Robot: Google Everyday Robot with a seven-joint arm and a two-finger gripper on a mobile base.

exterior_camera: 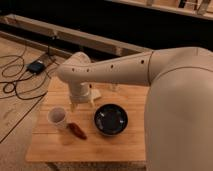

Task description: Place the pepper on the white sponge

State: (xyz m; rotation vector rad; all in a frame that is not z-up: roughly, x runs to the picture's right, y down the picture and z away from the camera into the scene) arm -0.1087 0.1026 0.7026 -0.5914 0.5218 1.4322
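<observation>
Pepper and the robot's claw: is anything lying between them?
Only bare table shows between the pepper and the gripper in the camera view. The gripper hangs just behind the pepper, near the white cup.

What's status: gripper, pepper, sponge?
Gripper high over the table, behind the white cup. Pepper lies free beside the cup. White sponge partly hidden by the gripper.
</observation>
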